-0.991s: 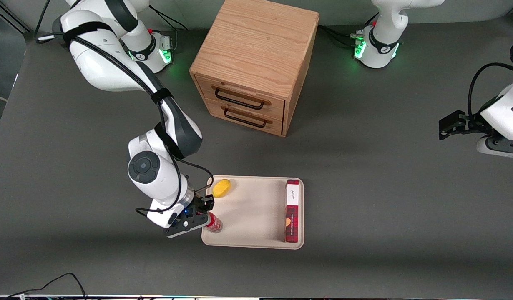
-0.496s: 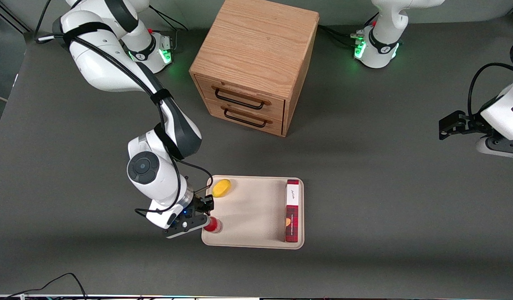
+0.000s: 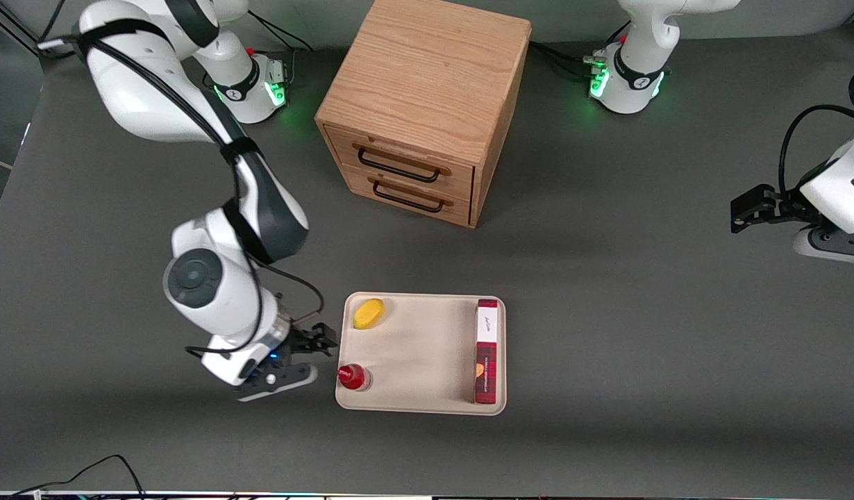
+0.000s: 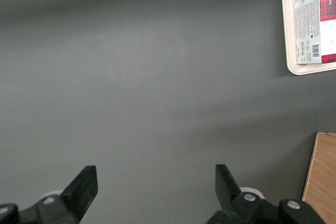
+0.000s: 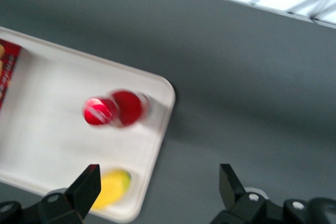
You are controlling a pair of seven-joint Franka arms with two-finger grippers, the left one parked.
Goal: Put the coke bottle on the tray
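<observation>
Withdrawn from the tray, the claw now hangs over bare worktop just beside it, fingers spread wide and holding nothing. One bottle stands upright in the tray's corner nearest the claw. One lemon and one plaid box share the tray.

The coke bottle is standing upright on the tray, in the corner nearest the working arm. The gripper is hanging just beside the tray, fingers spread, gripping nothing, clear of the bottle.
</observation>
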